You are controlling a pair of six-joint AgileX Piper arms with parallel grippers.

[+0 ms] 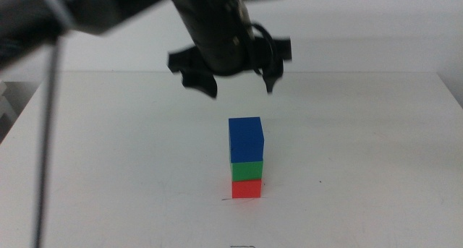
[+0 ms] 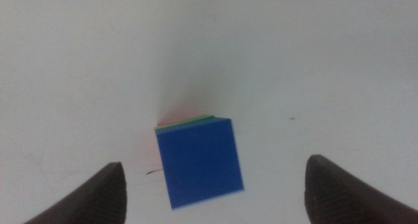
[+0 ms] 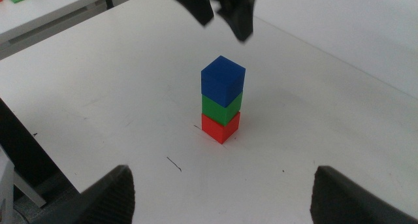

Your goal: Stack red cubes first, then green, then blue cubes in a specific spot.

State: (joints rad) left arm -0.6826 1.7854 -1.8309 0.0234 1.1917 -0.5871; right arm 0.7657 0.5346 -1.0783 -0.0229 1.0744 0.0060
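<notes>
This looks like a robotics lab or test bench. A plain matte white tabletop (image 1: 362,154) fills the views, bare apart from a small stack of solid-coloured cubes. A black jointed robot arm (image 1: 217,31) hangs above it against a blank pale wall. In the right wrist view, a second white table (image 3: 59,15) stands behind.

middle: front, looking down | left wrist: overhead, close | right wrist: oblique, farther | shared: stack (image 1: 246,158)

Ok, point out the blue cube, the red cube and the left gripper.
blue cube (image 1: 245,139): middle view, front face.
red cube (image 1: 247,189): middle view, front face, bottom of stack.
left gripper (image 1: 235,82): middle view, midway between its open fingers, above the stack.
</notes>
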